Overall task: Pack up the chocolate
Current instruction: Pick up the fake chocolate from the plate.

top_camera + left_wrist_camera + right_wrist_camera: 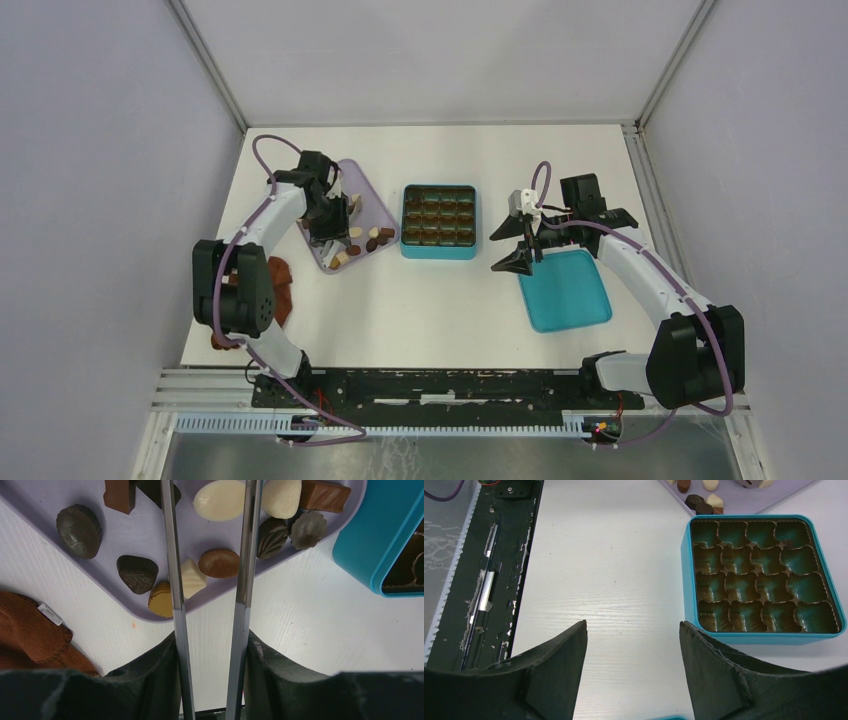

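Observation:
Several small chocolates in dark brown, tan and cream lie in the lilac tray. In the left wrist view they spread over the tray. My left gripper hangs over the tray, its black fingers pressed on a pair of metal tongs. The tong arms stand apart, with a brown oval chocolate and a cream one between them; the tips are out of view. My right gripper is open and empty, over bare table right of the teal box.
The teal box holds a grid of empty brown cells; its corner shows in the left wrist view. A teal lid lies under the right arm. A reddish-brown cloth lies left of the tray.

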`<state>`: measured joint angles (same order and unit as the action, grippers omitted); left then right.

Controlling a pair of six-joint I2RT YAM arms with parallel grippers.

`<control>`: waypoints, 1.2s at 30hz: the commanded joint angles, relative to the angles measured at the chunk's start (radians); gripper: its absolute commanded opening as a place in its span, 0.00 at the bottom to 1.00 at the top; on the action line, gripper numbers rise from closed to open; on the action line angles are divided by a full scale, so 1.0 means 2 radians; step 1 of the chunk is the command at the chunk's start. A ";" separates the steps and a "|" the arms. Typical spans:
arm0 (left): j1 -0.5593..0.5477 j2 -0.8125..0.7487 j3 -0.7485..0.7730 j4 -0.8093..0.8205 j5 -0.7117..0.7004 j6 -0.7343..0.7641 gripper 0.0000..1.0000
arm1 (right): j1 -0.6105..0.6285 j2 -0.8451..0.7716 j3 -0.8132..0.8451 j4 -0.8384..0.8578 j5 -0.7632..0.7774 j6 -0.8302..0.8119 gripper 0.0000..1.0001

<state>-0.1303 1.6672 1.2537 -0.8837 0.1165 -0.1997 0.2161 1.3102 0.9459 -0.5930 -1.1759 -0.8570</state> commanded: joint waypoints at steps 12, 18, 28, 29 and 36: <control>0.002 -0.016 0.024 -0.007 0.022 0.020 0.24 | 0.004 -0.008 0.020 -0.003 -0.005 -0.011 0.73; 0.002 -0.044 0.033 -0.013 0.022 0.014 0.14 | 0.004 -0.008 0.021 -0.004 -0.005 -0.012 0.73; 0.002 -0.096 0.016 -0.002 0.064 0.003 0.12 | 0.004 -0.009 0.021 -0.005 -0.005 -0.013 0.73; 0.002 -0.101 0.014 0.003 0.080 0.001 0.12 | 0.004 -0.009 0.021 -0.005 -0.004 -0.013 0.73; -0.009 -0.137 0.002 0.056 0.188 -0.029 0.11 | 0.004 -0.006 0.021 -0.002 0.000 -0.011 0.74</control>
<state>-0.1314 1.4532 1.2625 -0.8772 0.3275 -0.2031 0.2207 1.3102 0.9463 -0.6006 -1.1732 -0.8619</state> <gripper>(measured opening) 0.411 0.734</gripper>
